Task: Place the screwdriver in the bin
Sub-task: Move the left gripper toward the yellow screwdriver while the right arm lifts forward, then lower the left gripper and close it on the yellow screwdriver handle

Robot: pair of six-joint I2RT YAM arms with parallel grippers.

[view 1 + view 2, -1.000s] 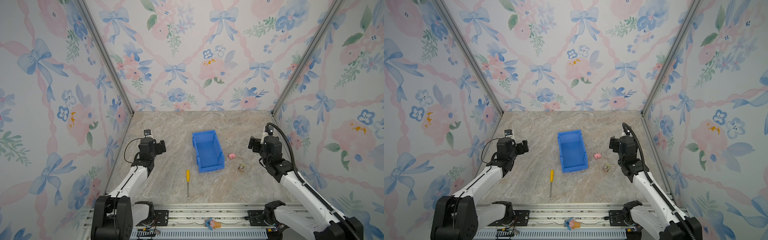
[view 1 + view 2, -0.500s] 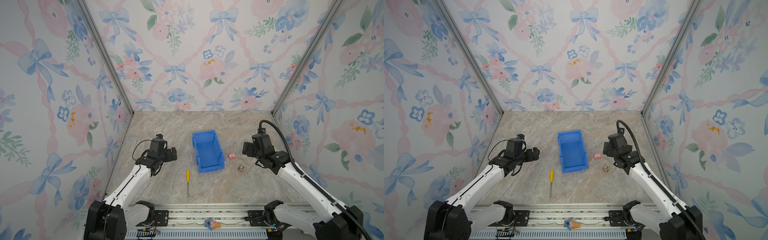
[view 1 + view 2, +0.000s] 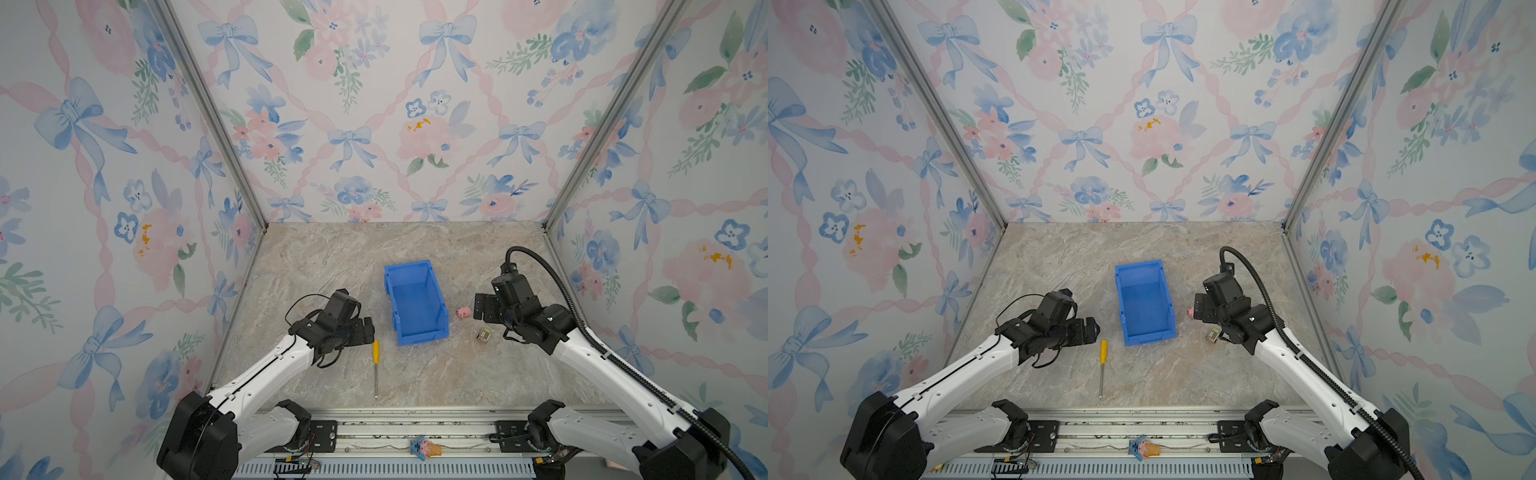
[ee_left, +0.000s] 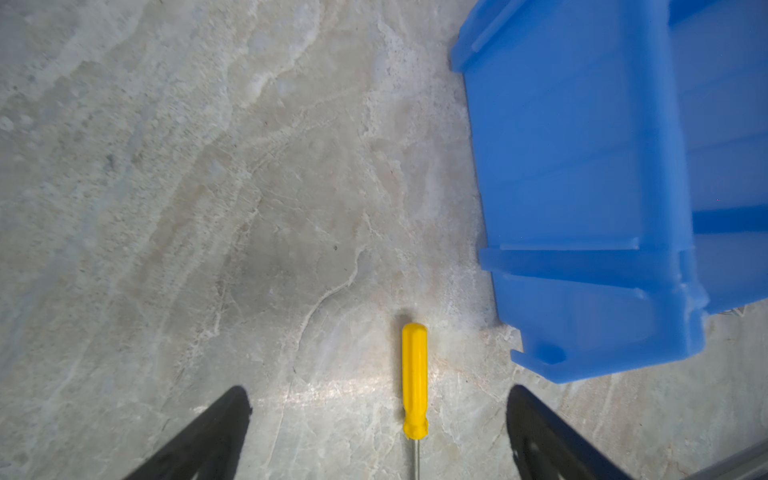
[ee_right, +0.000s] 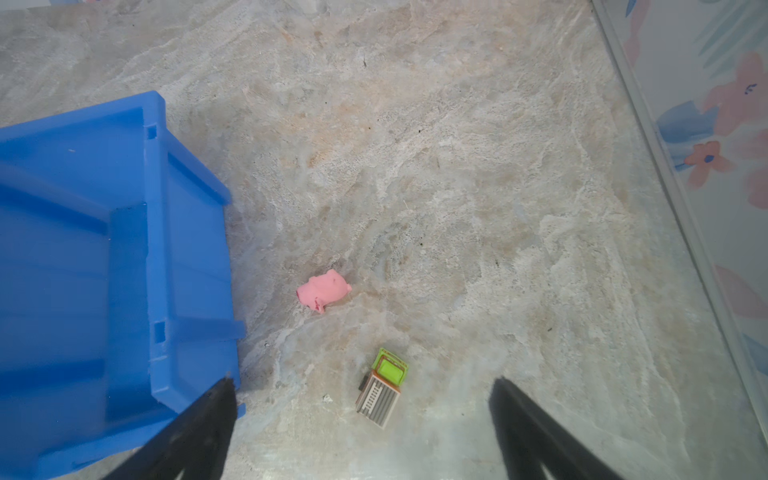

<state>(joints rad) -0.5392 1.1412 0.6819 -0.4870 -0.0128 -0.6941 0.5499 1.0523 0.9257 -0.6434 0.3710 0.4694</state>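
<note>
Left wrist view: screwdriver [image 4: 414,380], yellow handle, thin silver shaft, on worktop [image 4: 208,208]; left tool [image 4: 378,395], right tool [image 5: 362,384] wide apart, empty.

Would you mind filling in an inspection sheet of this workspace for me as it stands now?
Surface: marble-patterned table, no spills seen.
Job's things: screwdriver lies flat on the table, outside the bin, near its front left corner; the bin is upright and empty.
Clutter: pink pig toy and green-topped toy lie right of the bin; a small figure lies on the front rail.
Grippers: left gripper open over the screwdriver's handle, holding nothing; right gripper open above the toys, holding nothing.
Cables: black wire loops at the left wrist; ribbed hose runs along the right arm.
Surroundings: floral wallpaper panels on three sides.
</note>
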